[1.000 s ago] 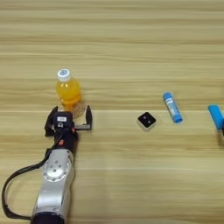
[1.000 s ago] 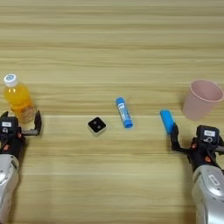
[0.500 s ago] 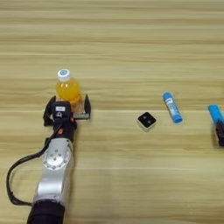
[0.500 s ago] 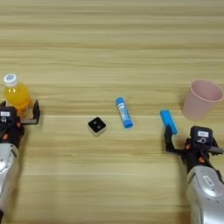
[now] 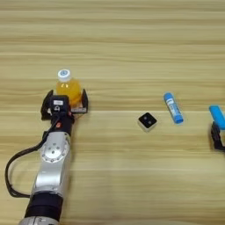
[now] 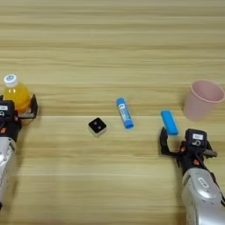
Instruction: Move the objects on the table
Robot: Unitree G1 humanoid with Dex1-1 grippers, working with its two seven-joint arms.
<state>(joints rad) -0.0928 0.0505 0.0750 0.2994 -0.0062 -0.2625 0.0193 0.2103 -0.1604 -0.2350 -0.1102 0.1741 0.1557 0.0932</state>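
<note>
1. At table left, left claw stands apart around the upright juice bottle base (contact unclear).
2. Right claw, apart, sits just below the right-hand blue tube.
3. Judged step: approach to grasp; next, close on both.

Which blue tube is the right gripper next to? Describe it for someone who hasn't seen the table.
On the wooden table, start at the pink cup on the right. Just left of it lies a plain blue tube, right in front of the right gripper. The other blue tube, nearer the white cube, has a white label.
</note>
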